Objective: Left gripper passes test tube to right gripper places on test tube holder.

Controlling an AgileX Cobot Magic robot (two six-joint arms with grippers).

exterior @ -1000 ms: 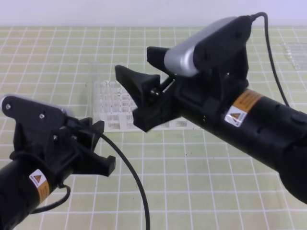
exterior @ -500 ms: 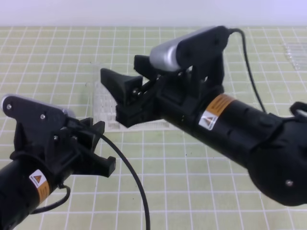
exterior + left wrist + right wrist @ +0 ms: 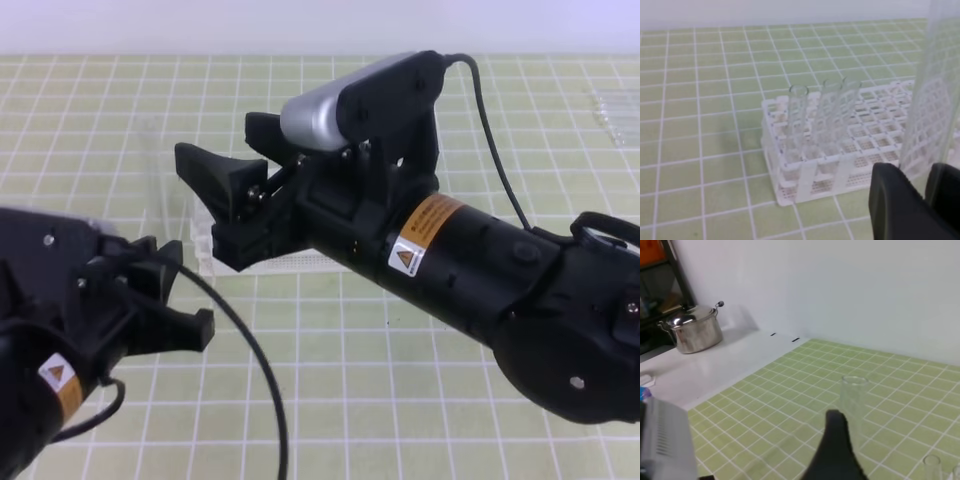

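My left gripper [image 3: 185, 287] sits at the lower left, shut on the test tube [image 3: 934, 100], a clear glass tube that stands upright between its black fingers [image 3: 897, 202]. In the exterior high view the test tube [image 3: 163, 200] is only a faint streak rising from those fingers. My right gripper [image 3: 200, 205] reaches in from the right, open wide, with its fingertips just right of the tube. In the right wrist view the test tube [image 3: 854, 402] stands just beyond one black finger [image 3: 835, 450]. The white test tube holder [image 3: 867, 150] holds three tubes in its near-left corner. The right arm hides most of the holder [image 3: 300, 262].
Several clear tubes [image 3: 610, 105] lie on the green gridded mat at the far right. A steel pot [image 3: 692, 332] stands on a white counter beyond the mat. A black cable [image 3: 255, 370] loops down from the left gripper.
The right gripper has swung left toward the upright tube and kept its fingers open. The left gripper has shifted slightly left and nearer, still holding the tube.
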